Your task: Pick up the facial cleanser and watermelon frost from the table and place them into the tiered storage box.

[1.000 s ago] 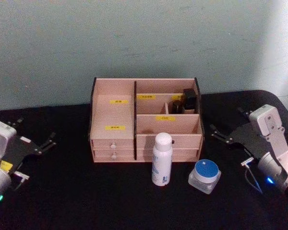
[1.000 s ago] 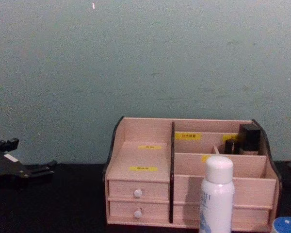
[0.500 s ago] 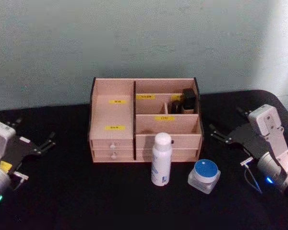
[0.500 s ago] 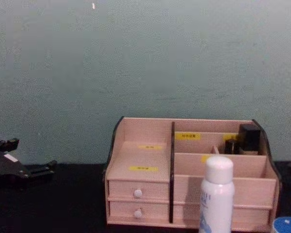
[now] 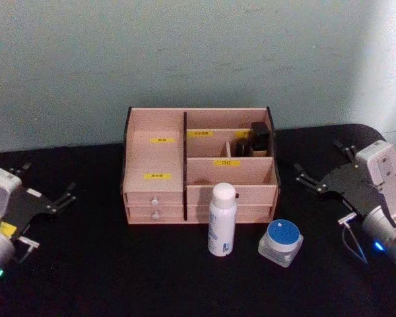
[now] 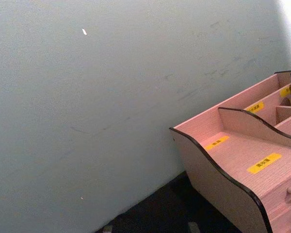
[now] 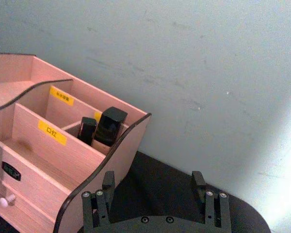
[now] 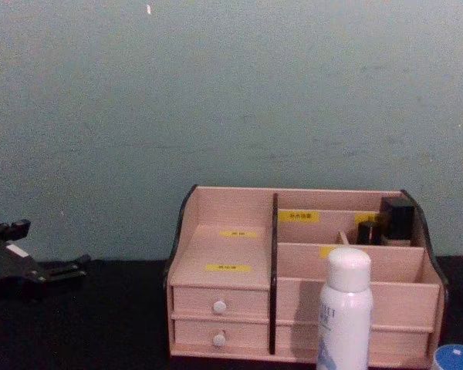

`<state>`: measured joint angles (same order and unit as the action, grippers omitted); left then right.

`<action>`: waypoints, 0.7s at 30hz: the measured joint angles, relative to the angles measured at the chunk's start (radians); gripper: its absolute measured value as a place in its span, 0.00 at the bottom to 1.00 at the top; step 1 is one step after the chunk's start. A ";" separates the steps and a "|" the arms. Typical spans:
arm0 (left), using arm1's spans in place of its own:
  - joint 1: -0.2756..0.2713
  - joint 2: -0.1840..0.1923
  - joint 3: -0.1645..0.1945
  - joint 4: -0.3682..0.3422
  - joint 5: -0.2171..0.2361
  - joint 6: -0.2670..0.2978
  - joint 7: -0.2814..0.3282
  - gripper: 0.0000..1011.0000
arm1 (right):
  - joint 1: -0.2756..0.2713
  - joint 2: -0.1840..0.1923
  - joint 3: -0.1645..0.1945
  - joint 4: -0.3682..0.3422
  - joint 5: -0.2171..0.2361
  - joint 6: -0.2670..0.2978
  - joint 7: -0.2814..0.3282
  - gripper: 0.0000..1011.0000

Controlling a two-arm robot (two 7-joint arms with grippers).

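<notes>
White facial cleanser (image 5: 222, 220), watermelon frost (image 5: 281, 242) beside it (both untouched), left gripper (image 5: 49, 177) and right gripper (image 5: 317, 158) splayed.

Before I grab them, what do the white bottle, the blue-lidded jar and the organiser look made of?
White bottle: smooth matte shell, likely plastic or coated metal. Jar: see-through walls, glass or clear plastic; opaque blue lid, probably plastic. Organiser: thin pale wood board, grain visible, dark cut edges.
</notes>
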<state>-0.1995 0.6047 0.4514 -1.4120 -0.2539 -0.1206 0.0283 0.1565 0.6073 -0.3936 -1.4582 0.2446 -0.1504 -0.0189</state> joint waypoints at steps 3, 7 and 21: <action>0.000 0.000 0.000 0.000 0.000 0.000 0.000 0.99 | -0.026 0.013 0.018 -0.032 0.008 -0.004 0.011 0.99; 0.000 0.000 0.000 0.000 0.000 0.000 0.000 0.99 | -0.066 0.037 0.041 -0.080 0.026 -0.013 0.039 0.99; 0.000 0.000 0.000 0.000 0.000 0.000 0.000 0.99 | -0.157 0.118 0.054 -0.190 0.093 -0.071 0.248 0.99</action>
<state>-0.1995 0.6047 0.4514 -1.4120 -0.2539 -0.1205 0.0283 -0.0003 0.7249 -0.3399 -1.6485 0.3375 -0.2212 0.2296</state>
